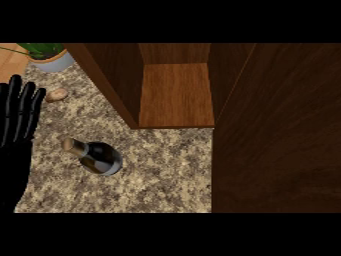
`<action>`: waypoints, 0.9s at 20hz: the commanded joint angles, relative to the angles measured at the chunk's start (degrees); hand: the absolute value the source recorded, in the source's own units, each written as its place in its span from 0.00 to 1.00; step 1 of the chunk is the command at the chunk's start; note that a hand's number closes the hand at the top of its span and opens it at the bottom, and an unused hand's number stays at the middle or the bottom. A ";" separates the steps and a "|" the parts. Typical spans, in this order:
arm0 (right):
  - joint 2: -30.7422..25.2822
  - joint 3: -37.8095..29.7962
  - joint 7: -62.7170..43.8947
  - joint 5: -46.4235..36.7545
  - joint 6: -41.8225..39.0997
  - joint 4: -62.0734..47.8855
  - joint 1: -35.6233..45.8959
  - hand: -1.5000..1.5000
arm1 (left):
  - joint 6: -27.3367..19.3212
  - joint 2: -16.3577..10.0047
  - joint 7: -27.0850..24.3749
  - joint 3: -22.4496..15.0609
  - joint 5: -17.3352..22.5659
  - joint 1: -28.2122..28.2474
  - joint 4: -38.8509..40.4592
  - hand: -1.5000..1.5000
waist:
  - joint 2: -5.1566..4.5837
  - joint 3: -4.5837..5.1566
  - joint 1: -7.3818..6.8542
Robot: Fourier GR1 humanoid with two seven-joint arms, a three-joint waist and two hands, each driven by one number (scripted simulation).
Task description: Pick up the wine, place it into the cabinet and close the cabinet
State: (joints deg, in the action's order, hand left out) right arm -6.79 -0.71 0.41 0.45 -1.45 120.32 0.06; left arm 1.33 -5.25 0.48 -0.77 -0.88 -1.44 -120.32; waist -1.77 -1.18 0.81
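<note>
The wine bottle (97, 156) is dark with a tan neck and stands on the speckled stone counter (158, 170), seen from above, its neck pointing up-left. A wooden cabinet (174, 92) stands open behind it, showing a bare wooden shelf inside. Its open door (284, 130) fills the right side of the view as a large dark wood panel. My left hand (9, 135) rests at the left edge, open, fingers straight and pointing up, left of the bottle and apart from it. My right hand is not visible.
A potted plant in a white pot (51, 57) stands at the back left. A small brown round object (55, 94) lies on the counter near it. The cabinet's left wall (103, 82) slants down toward the counter.
</note>
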 commanded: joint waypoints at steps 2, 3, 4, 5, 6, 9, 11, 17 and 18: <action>1.90 0.12 0.15 -0.45 1.59 0.07 -0.11 0.00 | -4.83 1.82 6.80 -1.40 -5.16 -10.52 6.70 0.00 | 1.68 1.15 -0.16; 1.78 0.04 1.62 0.95 -0.04 0.99 -3.37 0.00 | -5.18 2.44 8.97 -2.74 -5.72 -12.44 7.07 0.00 | 1.74 1.14 -0.13; 2.31 1.24 0.28 -0.30 0.81 4.98 -5.29 0.00 | -7.44 3.98 9.03 -2.92 -7.56 -13.29 9.10 0.00 | 1.78 1.15 0.03; 2.41 0.91 1.21 1.62 -0.30 4.01 -5.97 0.00 | -9.39 5.06 5.65 -2.57 -8.99 -16.89 15.74 0.00 | 1.67 1.15 0.37; 3.16 3.83 -1.91 0.16 0.29 11.18 -10.47 0.00 | -10.51 5.10 9.19 -2.87 -9.87 -17.91 15.55 0.00 | 1.82 1.16 0.82; -0.78 10.83 -4.91 8.05 -10.53 6.77 -8.64 0.00 | -15.48 5.18 14.83 -6.17 0.70 -14.97 14.92 0.00 | 1.74 1.16 0.69; -0.61 12.39 -8.38 8.97 -9.77 14.41 -12.72 0.00 | -21.81 5.20 17.21 -10.27 -1.62 -18.62 16.57 0.00 | 1.95 1.16 1.28; -3.14 11.45 -16.37 13.68 -9.66 26.44 -17.94 0.00 | -31.87 5.23 29.66 -19.02 -7.85 -22.22 8.24 0.00 | 2.04 1.13 -0.03; -2.13 13.16 -13.65 11.58 -9.97 24.30 -18.69 0.00 | -37.25 5.23 32.21 -24.93 -9.21 -23.30 8.76 0.00 | 2.11 1.10 0.24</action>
State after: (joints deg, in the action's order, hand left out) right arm -8.45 11.30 -10.98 10.16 -10.79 138.55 -14.47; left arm -27.42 -0.21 25.49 -17.78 -6.52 -20.13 -110.33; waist 0.32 0.07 0.99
